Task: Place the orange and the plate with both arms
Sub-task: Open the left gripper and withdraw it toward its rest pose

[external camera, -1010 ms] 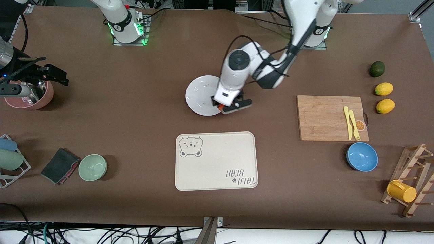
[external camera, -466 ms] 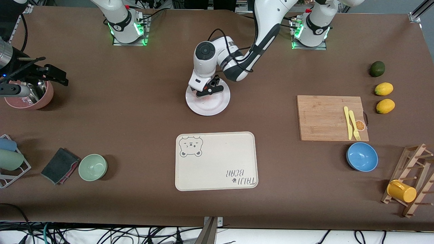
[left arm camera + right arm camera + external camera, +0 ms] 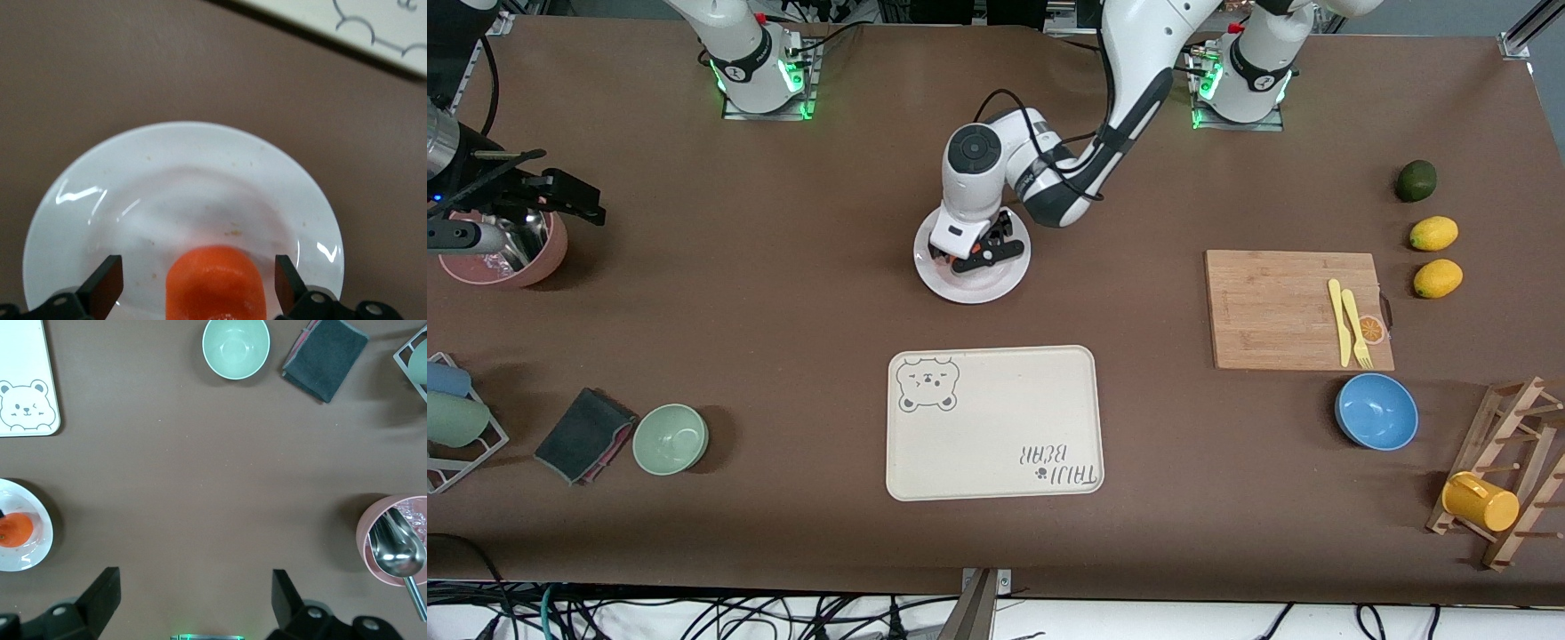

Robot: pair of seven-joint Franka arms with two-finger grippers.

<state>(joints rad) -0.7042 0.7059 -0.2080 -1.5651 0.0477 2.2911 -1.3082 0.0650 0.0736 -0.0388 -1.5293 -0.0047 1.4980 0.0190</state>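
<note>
At the right arm's end of the desk, the right gripper (image 3: 190, 603) waits high over the brown desk (image 3: 783, 293), near the pink bowl with a metal spoon (image 3: 511, 244); its fingers are wide apart and hold nothing.

In the middle, the round white shallow plate (image 3: 960, 284) lies on the desk, farther from the front camera than the cream rectangular tray with the bear print (image 3: 993, 422). The left gripper (image 3: 197, 287) is low over this plate. Its fingers (image 3: 107, 285) stand apart, and the small red-orange orange (image 3: 215, 280) sits between them on the plate, touching neither as far as I can see.

The orange seems to be released now. I think the good way is to lift the left gripper straight up, without any side motion, so the fingers do not push the orange and make it roll off the shallow rim.
</note>
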